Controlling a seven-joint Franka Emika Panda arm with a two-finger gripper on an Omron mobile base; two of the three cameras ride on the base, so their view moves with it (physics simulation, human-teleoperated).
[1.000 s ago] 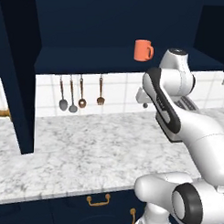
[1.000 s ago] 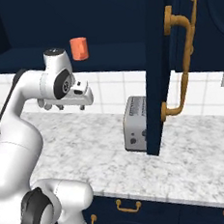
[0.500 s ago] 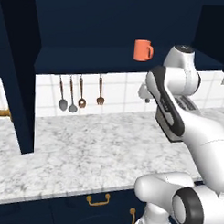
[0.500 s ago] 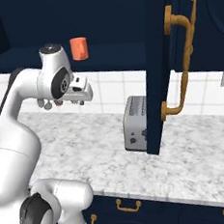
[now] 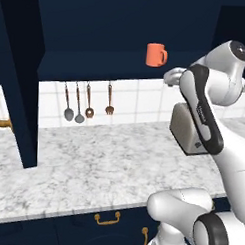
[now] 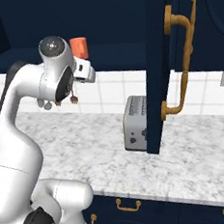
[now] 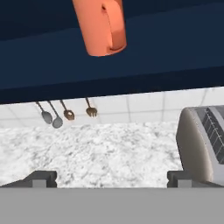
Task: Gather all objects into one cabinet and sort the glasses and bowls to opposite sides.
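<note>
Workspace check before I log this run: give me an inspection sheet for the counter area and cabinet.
Surface: marble counter, bare in front.
Job's things: one orange mug upright on the navy cabinet shelf; other cups and bowls: nothing seen.
Clutter: toaster by the open cabinet door; utensils hanging on the tiled wall.
Hand: hand open, empty, raised below the mug.
Cables: nothing seen.
Surroundings: brass-handled drawers below.

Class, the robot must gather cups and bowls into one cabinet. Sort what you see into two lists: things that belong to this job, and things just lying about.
Belongs to the job:
- orange mug on the shelf
- navy cabinet
- gripper, open and holding nothing

Just lying about:
- toaster on the counter
- hanging utensils on the tiled wall
- marble counter
</note>
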